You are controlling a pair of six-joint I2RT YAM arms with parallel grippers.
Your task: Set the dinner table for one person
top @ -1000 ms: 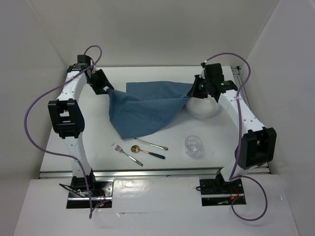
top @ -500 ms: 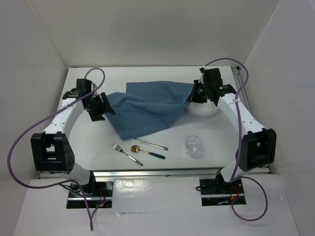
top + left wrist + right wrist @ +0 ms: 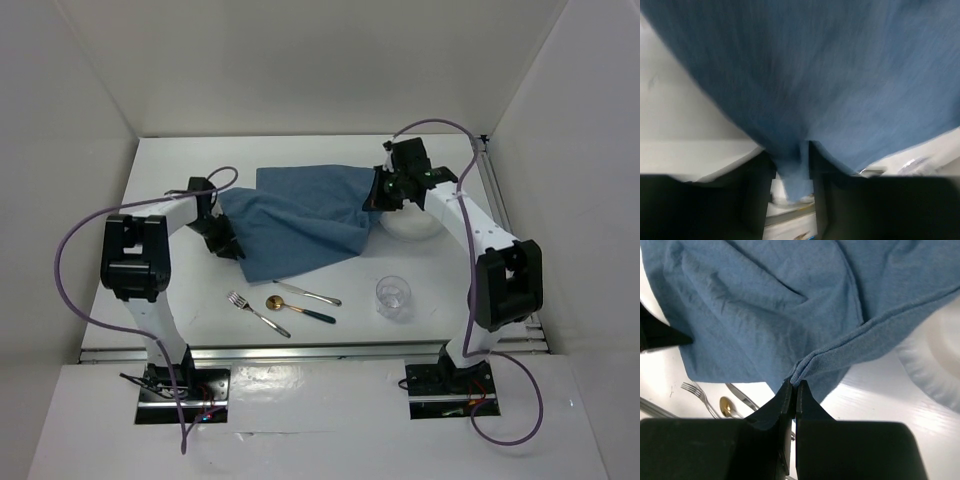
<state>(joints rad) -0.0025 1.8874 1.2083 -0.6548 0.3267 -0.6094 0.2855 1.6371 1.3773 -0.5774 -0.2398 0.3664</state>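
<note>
The blue cloth placemat lies rumpled on the white dinner table, its right side lifted. My left gripper is low at the cloth's near-left edge. In the left wrist view, a bunched fold of the cloth fills the gap of the left gripper and touches both dark fingers. My right gripper holds the cloth's right edge above the table. In the right wrist view, the right gripper is pinched shut on that hem of the cloth.
A white plate sits under and right of the right gripper. A clear glass stands at the front right. A fork, a gold spoon with a teal handle and a knife lie near the front, close to the cloth's near edge.
The left arm swung from the far-left corner down to the cloth's near-left edge, and its jaws closed on a fold. The right gripper drifted slightly left, still holding the hem.
</note>
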